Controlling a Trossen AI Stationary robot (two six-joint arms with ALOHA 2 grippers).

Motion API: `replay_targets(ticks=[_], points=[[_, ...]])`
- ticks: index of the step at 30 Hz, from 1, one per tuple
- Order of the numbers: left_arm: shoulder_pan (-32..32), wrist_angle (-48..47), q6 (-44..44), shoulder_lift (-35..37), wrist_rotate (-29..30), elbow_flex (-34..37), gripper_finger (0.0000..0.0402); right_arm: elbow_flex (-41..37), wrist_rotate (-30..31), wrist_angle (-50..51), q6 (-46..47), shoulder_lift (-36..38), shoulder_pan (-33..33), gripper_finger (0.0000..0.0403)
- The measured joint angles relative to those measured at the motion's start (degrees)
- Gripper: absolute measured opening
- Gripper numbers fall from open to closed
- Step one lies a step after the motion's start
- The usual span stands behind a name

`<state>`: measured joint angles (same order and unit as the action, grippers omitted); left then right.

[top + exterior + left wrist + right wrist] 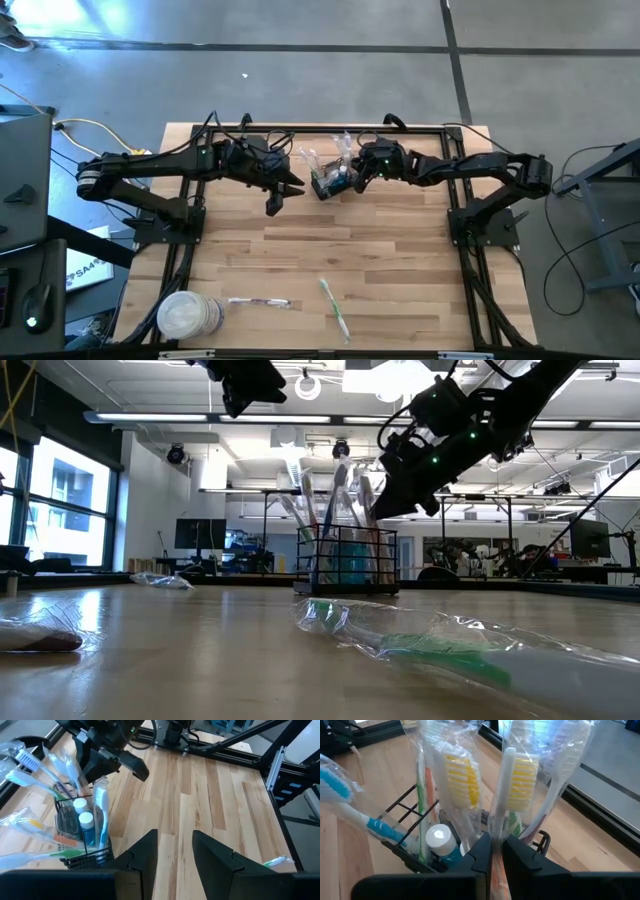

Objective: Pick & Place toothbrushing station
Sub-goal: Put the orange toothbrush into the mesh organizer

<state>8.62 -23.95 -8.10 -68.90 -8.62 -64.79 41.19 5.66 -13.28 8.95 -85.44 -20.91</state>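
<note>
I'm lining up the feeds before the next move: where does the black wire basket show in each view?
High view: black wire basket at the table's far middle, between both arms.
Low view: basket centre, toothbrushes standing up out of it.
Left wrist view: basket at left edge, beyond the open left tool.
Right wrist view: basket just past the right tool.
Shared landmark: the blue tubes with white caps inside it.

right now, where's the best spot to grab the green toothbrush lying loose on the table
Take the green toothbrush at mid-handle, coming straight down from above with the jaws across its width. It lies flat in a clear wrapper, slanted on bare wood, apart from the white tub and the other wrapped brush, so nothing crowds the sides. The wrapper may slip.
</note>
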Motion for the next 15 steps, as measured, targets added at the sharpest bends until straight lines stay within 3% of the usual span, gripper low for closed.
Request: replay_targets(ticks=[15], points=[[0.00, -0.16, 0.35, 0.00, 0.00, 0.00, 0.0122, -0.13, 0.48, 3.95, 0.00, 0.85, -0.06, 0.0120]])
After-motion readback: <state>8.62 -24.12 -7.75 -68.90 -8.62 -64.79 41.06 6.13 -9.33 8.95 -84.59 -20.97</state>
